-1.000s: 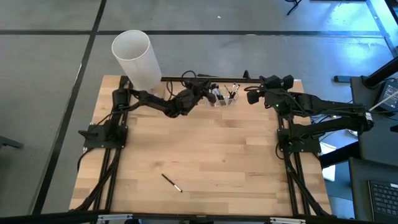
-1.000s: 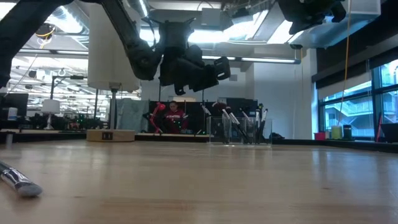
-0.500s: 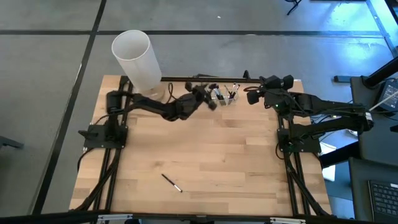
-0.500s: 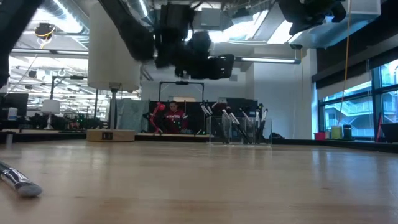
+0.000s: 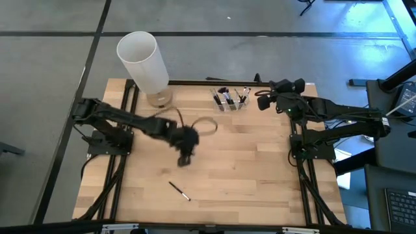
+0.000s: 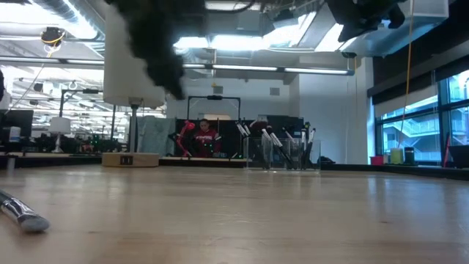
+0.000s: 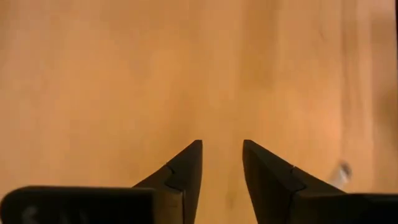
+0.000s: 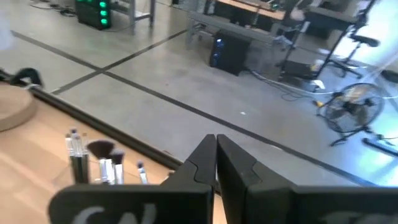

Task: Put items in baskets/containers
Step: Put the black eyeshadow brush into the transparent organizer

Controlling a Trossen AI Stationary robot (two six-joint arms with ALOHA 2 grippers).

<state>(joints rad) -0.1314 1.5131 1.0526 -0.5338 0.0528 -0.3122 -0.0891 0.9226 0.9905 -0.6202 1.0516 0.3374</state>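
From above, the left gripper (image 5: 184, 158) hangs over the middle of the wooden table (image 5: 247, 162), blurred, with nothing visible in it. One makeup brush (image 5: 179, 191) lies alone on the near part of the table, a little nearer than that gripper. The clear organizer (image 5: 231, 101) sits at the far edge, with several brushes (image 5: 225, 97) standing in it. The right gripper (image 5: 260, 102) waits just right of the organizer, raised at the far right corner. A tall white cylinder (image 5: 142, 60) stands at the far left, with a round wooden base at its foot.

At table height, the loose brush's head (image 6: 22, 214) shows at the near left edge. The organizer (image 6: 282, 155) stands far across the table, dark brush handles rising inside it. A dark blurred part of the left arm (image 6: 157, 51) crosses in front of the white cylinder (image 6: 132, 66).

From the left wrist, the gripper's fingers (image 7: 186, 171) are parted with bare table between them, and the brush's pale tip (image 7: 339, 175) lies off to one side.

From the right wrist, the fingers (image 8: 202, 163) are pressed together, holding nothing, with brush heads (image 8: 102, 155) visible beyond.
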